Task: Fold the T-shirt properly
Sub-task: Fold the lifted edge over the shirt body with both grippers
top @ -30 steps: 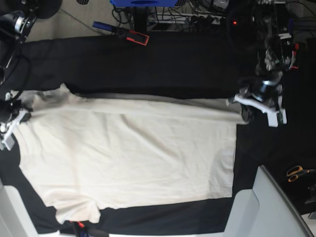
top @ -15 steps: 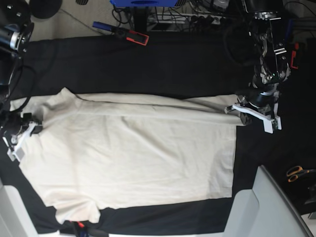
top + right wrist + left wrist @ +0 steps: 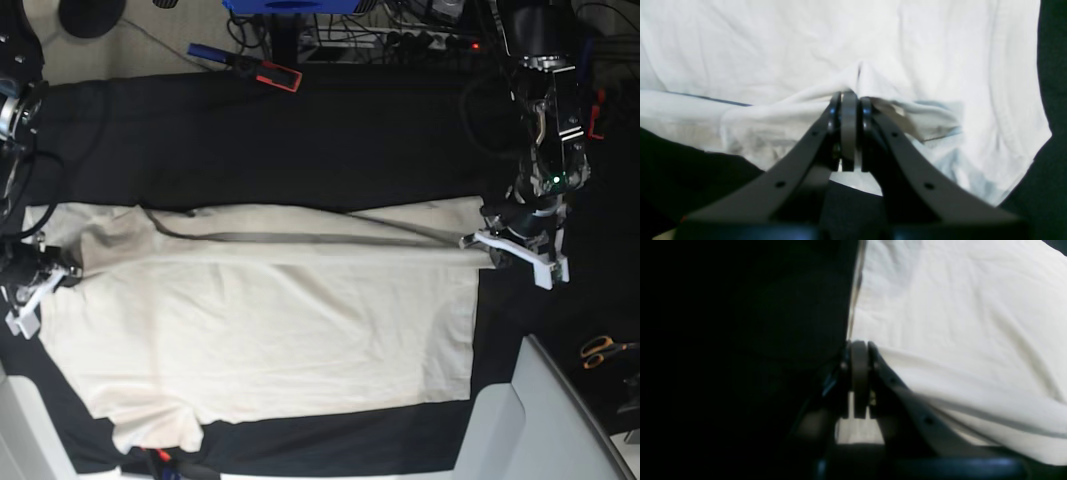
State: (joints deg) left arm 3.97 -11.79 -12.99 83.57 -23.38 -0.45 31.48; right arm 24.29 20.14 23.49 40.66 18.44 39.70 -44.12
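Closest in, the right wrist view shows the right claw [image 3: 849, 100] clamped on a bunched ridge of the T-shirt [image 3: 806, 50], cloth puckering up around the tips and a shadowed fold hanging just to the right of them. The left wrist view shows the left claw [image 3: 858, 348] pressed together at the very edge of the T-shirt [image 3: 957, 323], pale fabric on one side and the black surface [image 3: 740, 340] on the other; the edge runs into the tips and is pinched there.

Only the base view shows the whole layout: the T-shirt [image 3: 270, 320] lies spread across the black surface [image 3: 300, 130], with the right claw [image 3: 30, 295] at its left end and the left claw [image 3: 515, 245] at its upper right corner. Scissors [image 3: 600, 350] lie near the right edge, well apart from the cloth.

Against the earlier base pictures, the shirt's top edge is now folded over into a longer, flatter band, and both claws sit lower
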